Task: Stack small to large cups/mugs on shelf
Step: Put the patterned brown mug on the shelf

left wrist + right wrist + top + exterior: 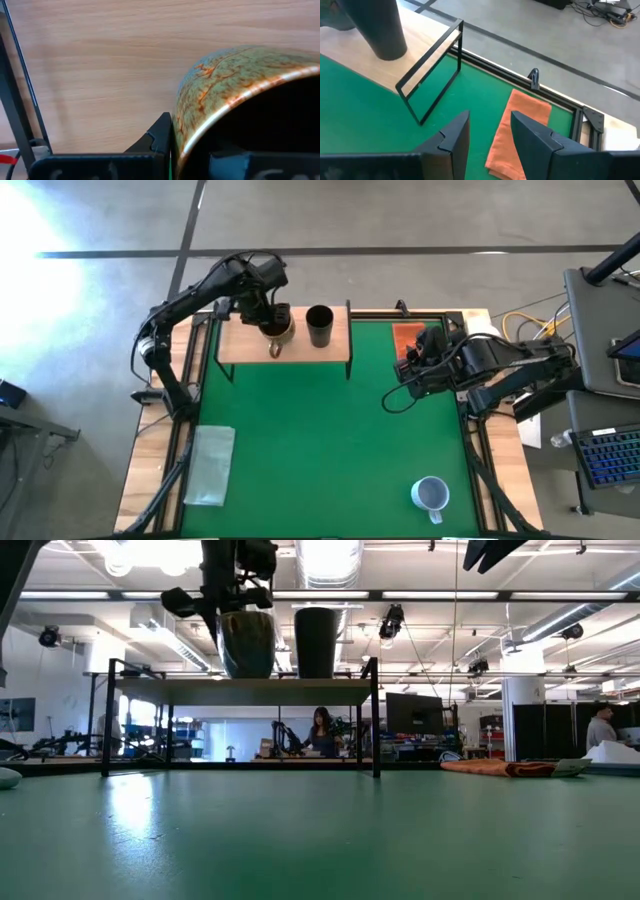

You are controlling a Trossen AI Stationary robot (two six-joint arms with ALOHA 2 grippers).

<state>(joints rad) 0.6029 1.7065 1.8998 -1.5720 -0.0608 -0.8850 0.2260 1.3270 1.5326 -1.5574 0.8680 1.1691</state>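
Left gripper point(268, 317) clamped across brown-mustard mug point(277, 330) rim on shelf point(240, 345), black cup point(319, 325) beside; right gripper point(412, 365) spread, idle.

Two cups point(320, 325) stand side by side on the shelf point(240, 345).

The shelf point(240, 345) has bare board left of the brown mug point(277, 330), where the left gripper point(268, 315) crowds it. The black cup point(319, 325) stands just beside, with little room between.
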